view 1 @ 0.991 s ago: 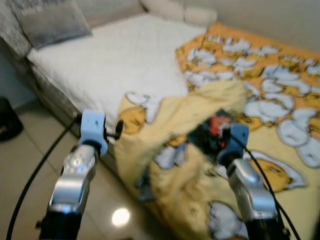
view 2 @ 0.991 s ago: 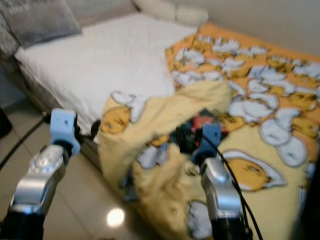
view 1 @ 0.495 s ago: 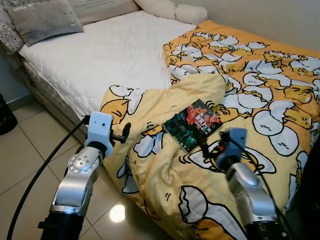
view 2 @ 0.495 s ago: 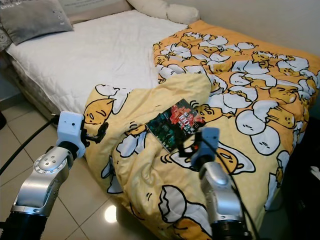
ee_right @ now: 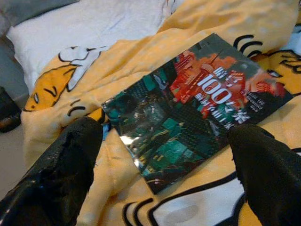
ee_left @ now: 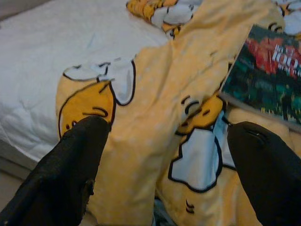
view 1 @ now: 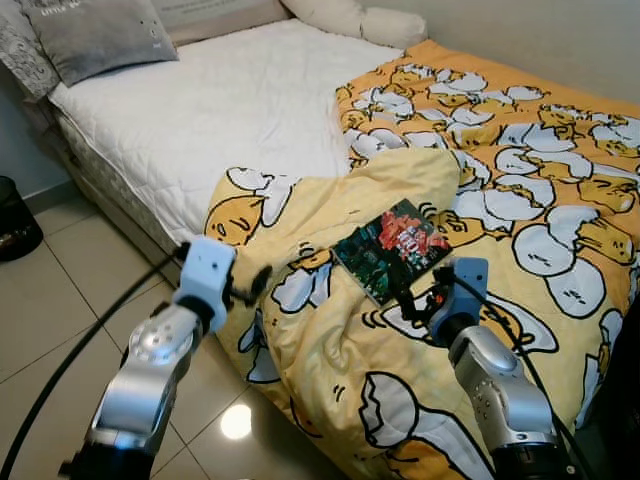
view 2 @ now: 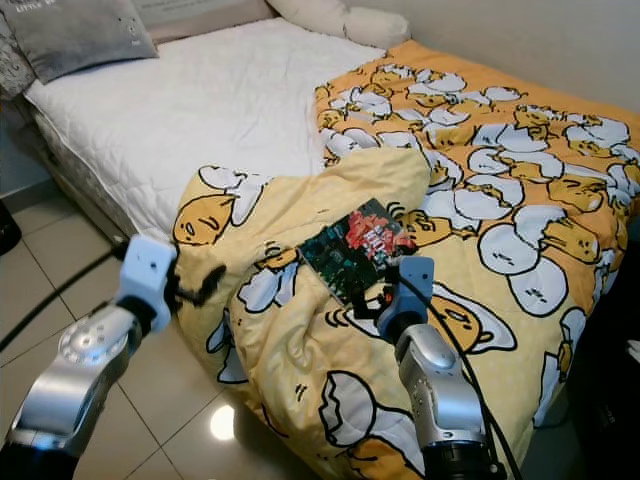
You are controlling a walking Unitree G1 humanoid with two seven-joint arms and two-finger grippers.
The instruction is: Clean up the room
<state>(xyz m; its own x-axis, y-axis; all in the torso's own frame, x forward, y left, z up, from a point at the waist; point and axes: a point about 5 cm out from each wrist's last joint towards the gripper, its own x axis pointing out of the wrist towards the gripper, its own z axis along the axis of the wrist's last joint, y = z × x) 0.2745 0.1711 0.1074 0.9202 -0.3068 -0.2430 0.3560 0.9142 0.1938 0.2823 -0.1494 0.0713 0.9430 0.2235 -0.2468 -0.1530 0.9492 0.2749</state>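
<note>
A glossy book (view 1: 390,248) with a red and green cover lies flat on the rumpled yellow egg-print duvet (view 1: 330,350), near the bed's front edge. My right gripper (view 1: 420,300) hovers just in front of the book, open, its fingers (ee_right: 75,155) spread narrower than the cover (ee_right: 197,113) and holding nothing. My left gripper (view 1: 257,283) is open at the duvet's hanging left fold (ee_left: 155,122), above the floor. The book's corner (ee_left: 265,80) appears in the left wrist view.
The bare white mattress (view 1: 220,110) takes up the bed's left half, with a grey pillow (view 1: 100,35) and white pillows (view 1: 360,20) at the head. A black bin (view 1: 15,215) stands on the tiled floor (view 1: 70,300) to the left. Something dark (view 1: 625,400) rises at the right edge.
One second ago the picture was blurred with the camera moving; it has since steadied. The left arm has leaned in closer to the duvet's fold. The right gripper stays by the book.
</note>
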